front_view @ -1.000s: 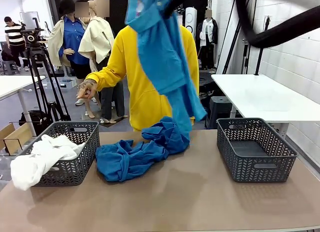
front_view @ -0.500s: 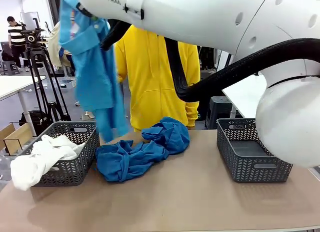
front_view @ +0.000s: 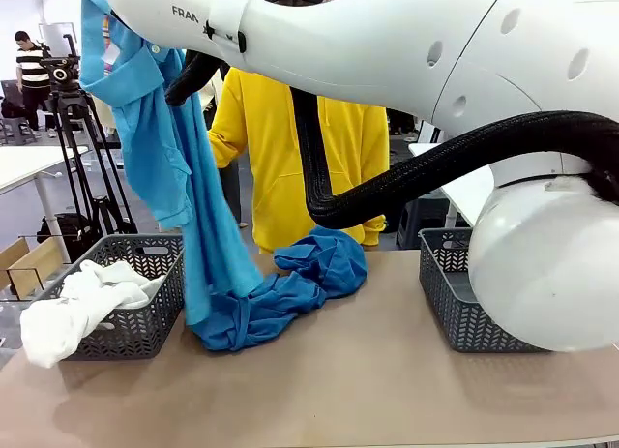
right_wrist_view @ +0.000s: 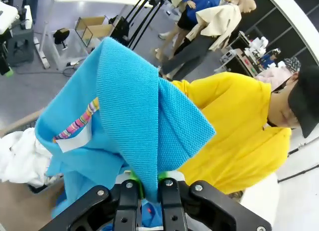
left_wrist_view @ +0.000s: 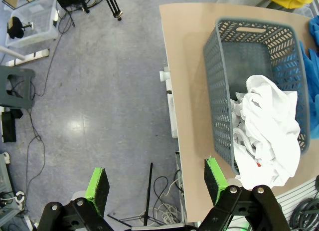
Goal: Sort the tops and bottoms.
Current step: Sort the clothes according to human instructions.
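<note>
My right end effector (right_wrist_view: 149, 183) is clamped shut on a fold of the bright blue polo shirt (right_wrist_view: 134, 111), both fingers pinching the knit near its collar. A white neck label with a striped tag shows just to one side of the grip. The shirt hangs straight down from that grip, high above the tabletop (front_view: 338, 390). Below, its lower end reaches the crumpled heap of darker blue clothing (front_view: 290, 288) lying on the tabletop; I cannot tell whether the two touch. Just beside the hanging shirt, on the side away from my arm, stands a grey woven basket (front_view: 145, 269) holding a white garment (front_view: 73, 308) that spills over its near rim. Beyond the grip, across the tabletop, stands a person in a yellow hoodie (front_view: 280, 148). Far back along my own arm, near its large white joint, a second grey basket (front_view: 459, 313) sits on the tabletop, well apart from the shirt.

My left end effector (left_wrist_view: 155, 183) is spread wide with nothing between its green pads (left_wrist_view: 97, 188). It hangs high over the grey floor (left_wrist_view: 89, 91) just off the tabletop's edge. To one side of its fingers, the basket with the white garment lies on the tabletop.
</note>
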You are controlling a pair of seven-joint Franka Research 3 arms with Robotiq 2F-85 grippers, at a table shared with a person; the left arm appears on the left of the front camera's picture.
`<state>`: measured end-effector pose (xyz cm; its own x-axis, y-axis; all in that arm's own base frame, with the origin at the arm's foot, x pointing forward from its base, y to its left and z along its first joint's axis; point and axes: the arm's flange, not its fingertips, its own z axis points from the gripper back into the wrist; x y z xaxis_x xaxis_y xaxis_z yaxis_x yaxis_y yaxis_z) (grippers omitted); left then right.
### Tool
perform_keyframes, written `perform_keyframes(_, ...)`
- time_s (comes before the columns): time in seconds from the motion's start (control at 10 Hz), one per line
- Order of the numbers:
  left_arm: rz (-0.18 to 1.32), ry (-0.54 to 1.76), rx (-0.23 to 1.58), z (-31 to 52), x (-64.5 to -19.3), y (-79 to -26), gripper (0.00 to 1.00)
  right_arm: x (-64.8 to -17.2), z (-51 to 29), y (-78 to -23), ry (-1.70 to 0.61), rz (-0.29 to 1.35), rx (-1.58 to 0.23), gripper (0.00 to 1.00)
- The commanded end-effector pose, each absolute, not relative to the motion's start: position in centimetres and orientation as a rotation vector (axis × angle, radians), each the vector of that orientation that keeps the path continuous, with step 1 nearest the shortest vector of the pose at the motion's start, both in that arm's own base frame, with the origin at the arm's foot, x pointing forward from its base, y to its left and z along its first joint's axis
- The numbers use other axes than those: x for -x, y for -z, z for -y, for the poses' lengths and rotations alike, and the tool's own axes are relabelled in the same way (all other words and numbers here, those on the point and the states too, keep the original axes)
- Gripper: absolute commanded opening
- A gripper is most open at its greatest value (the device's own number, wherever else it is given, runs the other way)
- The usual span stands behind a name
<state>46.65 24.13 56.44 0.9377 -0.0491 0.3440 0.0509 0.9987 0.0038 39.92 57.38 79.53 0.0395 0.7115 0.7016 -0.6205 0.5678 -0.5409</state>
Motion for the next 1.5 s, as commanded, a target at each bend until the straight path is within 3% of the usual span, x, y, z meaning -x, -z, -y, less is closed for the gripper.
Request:
perform_keyframes(0.0,0.343,0.061,-0.012,-24.2,-46.4,-56.5,1.00,-39.8,-57.3,-79.9,-1.027,1.142,0.091,0.00)
perform_keyframes(0.3,0.343,0.061,-0.012,-24.2,-46.4,-56.5,1.00,-39.9,-57.4,-79.5,-1.023,1.140,0.098,0.00)
perform_keyframes(0.4,0.343,0.061,-0.012,-24.2,-46.4,-56.5,1.00,-42.6,-58.7,-80.3,-0.917,1.156,0.138,0.00)
perform_keyframes(0.6,0.343,0.061,-0.012,-24.2,-46.4,-56.5,1.00,-45.6,-61.1,-81.2,-0.929,1.153,0.143,0.00)
perform_keyframes(0.7,0.343,0.061,-0.012,-24.2,-46.4,-56.5,1.00,-41.7,-57.0,-78.6,-0.967,1.140,0.118,0.00)
perform_keyframes(0.9,0.343,0.061,-0.012,-24.2,-46.4,-56.5,1.00,-43.3,-56.8,-77.5,-0.949,1.135,0.140,0.00)
perform_keyframes(1.1,0.343,0.061,-0.012,-24.2,-46.4,-56.5,1.00,-45.0,-57.7,-78.5,-0.627,1.085,0.078,0.00)
perform_keyframes(1.4,0.343,0.061,-0.012,-24.2,-46.4,-56.5,1.00,-48.1,-61.2,-80.0,-0.314,1.122,-0.169,0.00)
